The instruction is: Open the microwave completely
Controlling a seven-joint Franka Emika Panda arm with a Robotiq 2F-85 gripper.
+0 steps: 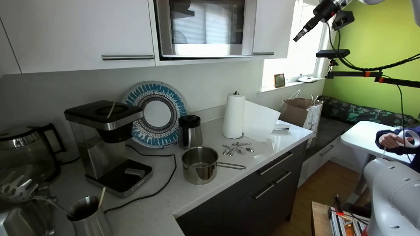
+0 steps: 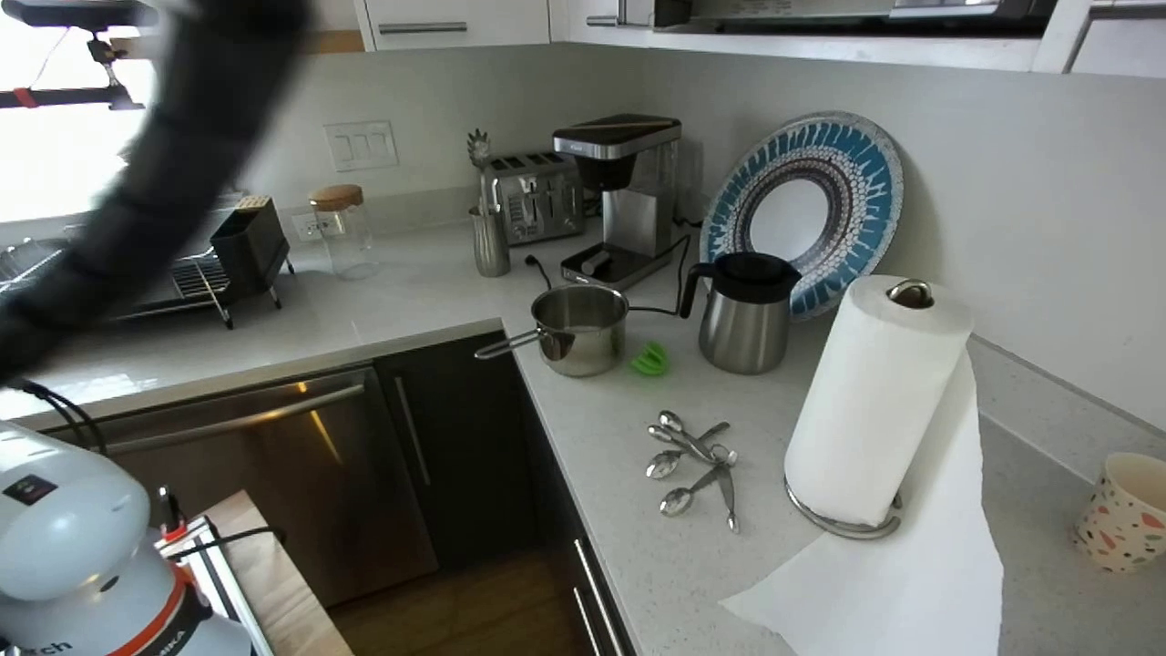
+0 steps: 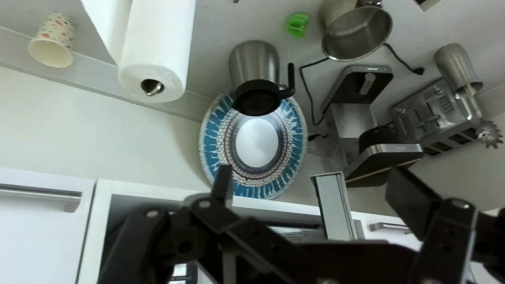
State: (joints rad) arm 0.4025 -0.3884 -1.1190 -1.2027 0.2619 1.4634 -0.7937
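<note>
I get the microwave [image 1: 249, 26] most fully in an exterior view: top centre, among white cabinets [image 1: 274, 26], with blinds mirrored in its dark glass [image 1: 206, 24]. The wrist view adds what looks to be its door [image 3: 335, 207], jutting out edge-on; how wide it stands I can't tell. My gripper [image 3: 312, 182] has its 2 fingers [image 3: 224, 185] spread well apart there, holding nothing. The door shows in the gap, though I can't judge whether it lies at their depth.

In an exterior view I see a person's hand [image 1: 390, 140] on a white roll [image 1: 415, 140]. The pot [image 2: 588, 351] appears in all 3 views; the green clip [image 2: 650, 358] and the cup [image 2: 1122, 519] come from the wrist view and an exterior view. Only an exterior view gives me the jar [image 2: 348, 246]; there a large dark blur [image 2: 164, 182], too soft to name, crosses the left side, and just the microwave's lower part shows.
</note>
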